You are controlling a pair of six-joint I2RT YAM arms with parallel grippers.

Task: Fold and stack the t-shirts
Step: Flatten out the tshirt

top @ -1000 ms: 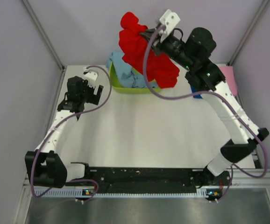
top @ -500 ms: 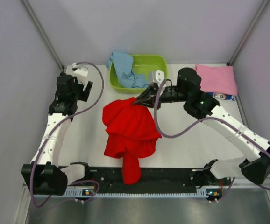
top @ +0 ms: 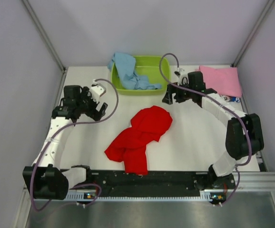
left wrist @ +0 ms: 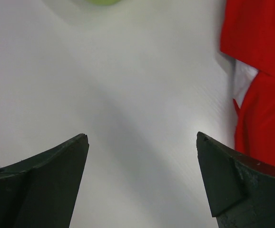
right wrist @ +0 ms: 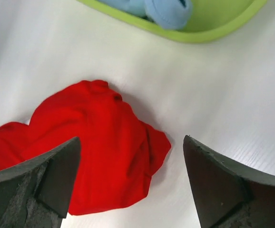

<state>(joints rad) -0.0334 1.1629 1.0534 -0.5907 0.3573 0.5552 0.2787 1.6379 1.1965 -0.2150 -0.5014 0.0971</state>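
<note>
Top external view: red tee (top: 140,137) lies crumpled mid-table, touched by neither arm. Right gripper (right wrist: 131,138) sits near its far end, jaws wide apart, empty. Left gripper (left wrist: 142,137) is over bare table (top: 194,137) left of the tee, jaws also apart, empty. Blue tee (top: 125,71) spills over the basin (top: 162,60) rim. Pink tee (top: 220,80) lies folded flat, far right corner.

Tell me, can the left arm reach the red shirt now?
Probably yes. The left gripper is open, and only bare table lies between it and the crumpled red t-shirt. The right gripper is open and clear of the cloth.
</note>
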